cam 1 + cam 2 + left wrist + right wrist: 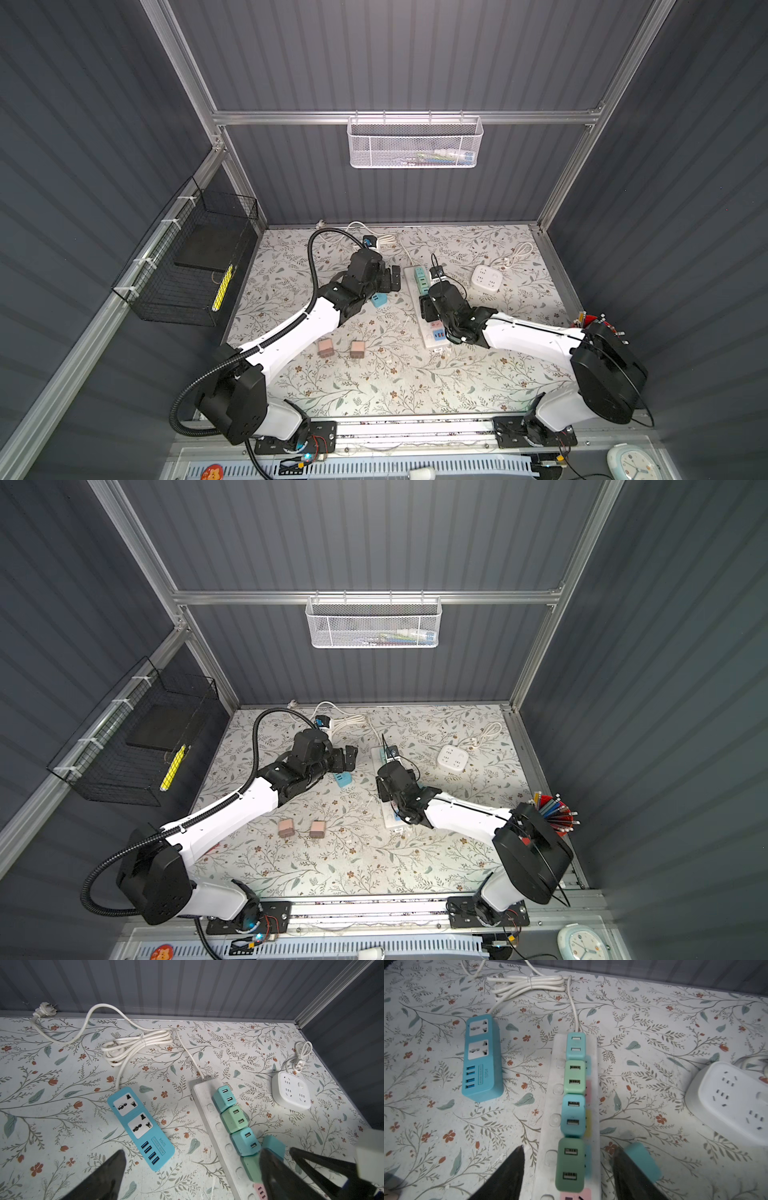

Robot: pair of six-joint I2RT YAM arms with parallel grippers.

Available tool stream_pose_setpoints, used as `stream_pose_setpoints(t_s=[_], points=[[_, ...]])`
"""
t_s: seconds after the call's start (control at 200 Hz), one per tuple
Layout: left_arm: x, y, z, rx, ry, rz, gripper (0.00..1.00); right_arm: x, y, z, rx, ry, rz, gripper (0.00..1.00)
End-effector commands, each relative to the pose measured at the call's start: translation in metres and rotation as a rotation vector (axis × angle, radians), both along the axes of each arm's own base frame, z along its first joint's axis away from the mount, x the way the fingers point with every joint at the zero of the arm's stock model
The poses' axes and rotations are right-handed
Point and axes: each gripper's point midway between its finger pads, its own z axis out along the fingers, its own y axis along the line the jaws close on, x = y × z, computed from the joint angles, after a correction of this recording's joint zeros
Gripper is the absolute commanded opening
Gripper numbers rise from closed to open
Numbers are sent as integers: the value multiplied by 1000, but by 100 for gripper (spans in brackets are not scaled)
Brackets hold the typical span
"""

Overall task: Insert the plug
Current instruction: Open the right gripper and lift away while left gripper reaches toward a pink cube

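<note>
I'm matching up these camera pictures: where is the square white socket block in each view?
Both top views: square white socket block right of centre, toward the back.
Left wrist: the block whole, near the wall corner.
Right wrist: the block cut off by the picture's edge.
Shared landmark: the long white strip carrying coloured adapters, beside it.

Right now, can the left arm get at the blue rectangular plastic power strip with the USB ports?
Probably yes. The left gripper is open, and the blue rectangular power strip lies just ahead of it, with nothing on top or between.
</note>
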Motion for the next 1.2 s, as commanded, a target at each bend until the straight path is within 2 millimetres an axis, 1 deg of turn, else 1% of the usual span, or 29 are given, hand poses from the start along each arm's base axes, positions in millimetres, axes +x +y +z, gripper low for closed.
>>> stream_pose_setpoints(t_s=[0.0, 0.12, 0.23, 0.285, 0.41, 0.445, 0.495, 0.555, 0.605, 0.725, 0.831, 0.896, 0.986, 1.071, 1.196], points=[[-3, 2, 6, -4, -23, -7, 100, -2, -7, -11, -29, 46, 10, 68], [-3, 2, 5, 0, -21, -9, 100, -2, -13, -19, -23, 75, 6, 68], [-2, 0, 2, 2, -14, -12, 100, -3, -23, -36, -40, 104, -19, 68], [-2, 0, 1, 4, -12, -13, 100, -6, -29, -48, -36, 126, -34, 68], [-1, 1, 0, 8, -12, -10, 100, -13, -35, -71, -43, 167, -49, 67], [-2, 1, 1, 8, -14, -9, 100, -15, -37, -74, -40, 173, -53, 66], [-1, 1, 0, 12, -15, -8, 100, -16, -39, -73, -31, 168, -59, 66], [-1, 2, 1, 15, -17, -9, 100, -17, -41, -66, -22, 151, -64, 67], [-1, 2, 2, 16, -19, -5, 100, -16, -41, -55, -9, 129, -64, 66], [0, 6, 5, 34, -31, 7, 100, -12, -37, -15, 32, 59, -46, 68], [1, 24, 4, 81, -18, 94, 100, -10, -35, 21, 49, 16, -25, 70], [-5, 40, -1, 120, 43, 165, 98, -13, -36, 36, 62, -3, -14, 71], [-27, 64, -23, 184, 158, 236, 93, -19, -41, 46, 94, -28, -14, 72], [-57, 84, -51, 238, 279, 252, 91, -26, -46, 44, 106, -29, -16, 73], [-106, 100, -94, 313, 489, 203, 88, -35, -49, 41, 117, -31, 11, 75]])
